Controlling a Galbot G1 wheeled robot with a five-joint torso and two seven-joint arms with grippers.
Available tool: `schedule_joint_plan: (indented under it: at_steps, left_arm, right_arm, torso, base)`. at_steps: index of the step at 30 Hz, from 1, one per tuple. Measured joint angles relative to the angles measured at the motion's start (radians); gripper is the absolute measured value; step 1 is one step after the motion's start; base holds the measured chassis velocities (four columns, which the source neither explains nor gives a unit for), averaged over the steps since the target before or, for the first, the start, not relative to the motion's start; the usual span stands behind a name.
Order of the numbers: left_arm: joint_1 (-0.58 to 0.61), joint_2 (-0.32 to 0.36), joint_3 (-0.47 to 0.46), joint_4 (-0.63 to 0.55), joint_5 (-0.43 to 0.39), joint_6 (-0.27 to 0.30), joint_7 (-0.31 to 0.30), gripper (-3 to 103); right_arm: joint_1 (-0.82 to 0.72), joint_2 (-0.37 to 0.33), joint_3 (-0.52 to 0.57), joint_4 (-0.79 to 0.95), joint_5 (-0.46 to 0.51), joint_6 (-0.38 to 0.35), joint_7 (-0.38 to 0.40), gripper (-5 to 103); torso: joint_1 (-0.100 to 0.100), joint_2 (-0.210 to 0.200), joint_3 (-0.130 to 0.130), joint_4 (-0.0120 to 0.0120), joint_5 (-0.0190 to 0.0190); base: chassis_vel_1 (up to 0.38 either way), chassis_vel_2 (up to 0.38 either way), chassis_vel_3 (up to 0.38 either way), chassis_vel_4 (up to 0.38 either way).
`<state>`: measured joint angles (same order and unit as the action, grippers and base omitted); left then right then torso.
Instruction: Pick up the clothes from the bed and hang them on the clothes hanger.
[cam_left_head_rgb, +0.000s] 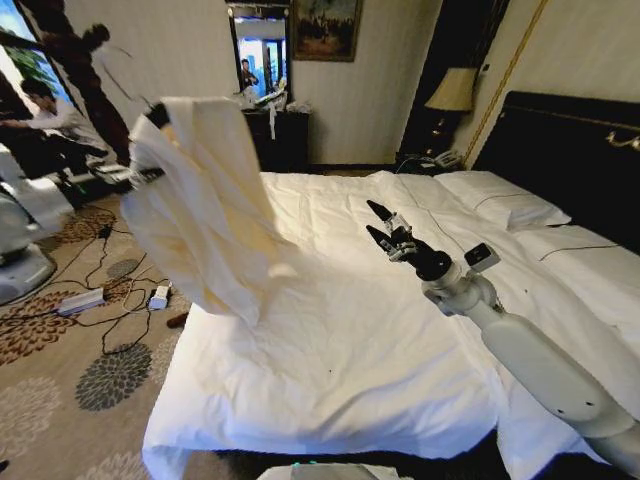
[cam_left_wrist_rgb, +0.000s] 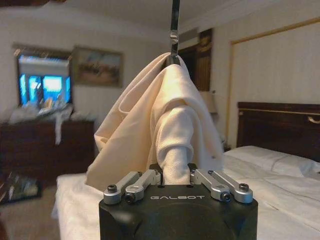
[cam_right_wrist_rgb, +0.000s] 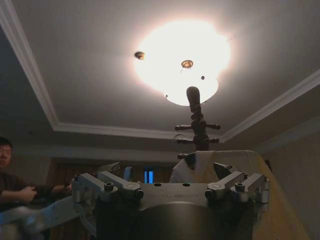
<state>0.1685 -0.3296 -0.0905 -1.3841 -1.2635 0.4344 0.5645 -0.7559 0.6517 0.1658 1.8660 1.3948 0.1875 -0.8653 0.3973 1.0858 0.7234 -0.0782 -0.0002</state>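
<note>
We've got the left tool (cam_left_wrist_rgb: 177, 177) clamped on the clothes (cam_left_head_rgb: 205, 205), hanging long-axis downward at upper left of the head view, clear of the bed (cam_left_head_rgb: 350, 360). Right tool (cam_left_head_rgb: 373, 222) (fingers apart, empty) sits centre-frame, the farther one.

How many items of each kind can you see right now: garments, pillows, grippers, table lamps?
Garments: 1, the cream clothes, pinched in the left gripper
Pillows: 2 on the bed
Grippers: 2, counting the right gripper, open above the duvet
Table lamps: 1
Total: 6
</note>
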Motion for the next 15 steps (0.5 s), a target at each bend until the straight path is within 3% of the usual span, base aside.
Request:
schedule_joint_plan:
  at_steps: [3,4,8,12,15]
  left_arm:
    - [-0.073,-0.013,0.056,0.035,-0.017,0.035,-0.009,18]
    - [-0.158,-0.035,0.112,0.08,-0.047,0.072,-0.026,18]
    - [-0.34,-0.117,0.235,0.193,-0.075,0.12,-0.072,18]
    - [-0.466,-0.198,0.338,0.291,-0.07,0.156,-0.12,18]
    - [-0.505,-0.229,0.36,0.332,-0.065,0.174,-0.155,18]
  right_arm:
    - [-0.01,-0.006,0.005,0.001,-0.008,0.0,-0.01,100]
    - [-0.022,-0.013,0.011,0.003,-0.014,-0.001,-0.022,100]
    - [-0.042,-0.03,0.025,0.002,-0.023,-0.001,-0.048,100]
    - [-0.061,-0.045,0.038,0.002,-0.028,0.0,-0.073,100]
    - [-0.072,-0.051,0.045,0.0,-0.034,0.002,-0.087,100]
  torso:
    - [0.0,0.0,0.0,0.0001,-0.0006]
    - [0.0,0.0,0.0,0.0003,-0.0001]
    - [0.0,0.0,0.0,0.0001,0.0004]
    - [0.0,0.0,0.0,-0.0003,0.0002]
    - [0.0,0.0,0.0,-0.0002,0.0004]
  base:
    - [0.0,0.0,0.0,0.0]
    - [0.0,0.0,0.0,0.0]
    - [0.0,0.0,0.0,0.0]
    - [0.0,0.0,0.0,0.0]
    - [0.0,0.0,0.0,0.0]
